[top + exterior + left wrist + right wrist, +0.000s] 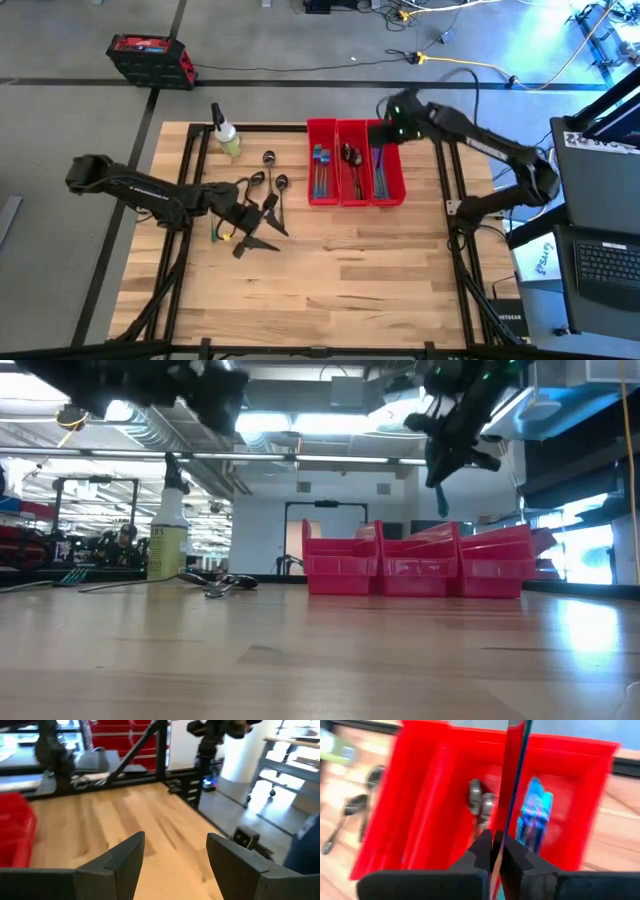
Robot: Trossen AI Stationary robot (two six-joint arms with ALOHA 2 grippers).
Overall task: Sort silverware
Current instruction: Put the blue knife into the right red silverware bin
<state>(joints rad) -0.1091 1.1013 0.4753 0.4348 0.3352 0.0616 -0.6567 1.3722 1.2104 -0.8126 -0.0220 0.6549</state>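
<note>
On the wooden table [330, 270] stand red bins [355, 162], workshop behind.

Grey floor [270, 35] surrounds the wooden desk [330, 260]. A red-and-black toolbox [150, 58] sits upper left of the high view, loose cables [450, 40] upper right, a laptop [605, 265] at right. Ceiling lights [300, 425] glow behind.

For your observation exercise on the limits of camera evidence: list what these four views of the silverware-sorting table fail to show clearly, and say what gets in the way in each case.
- High view: the right arm partly covers the right red bin.
- Right wrist view: motion blur hides which kind of piece the thin iridescent utensil in the right end effector is.
- Low view: loose spoons merge edge-on; bin walls hide the contents.
- Left wrist view: the open left end effector sees table, part of a red bin and the room beyond; the spoons are out of frame.
</note>
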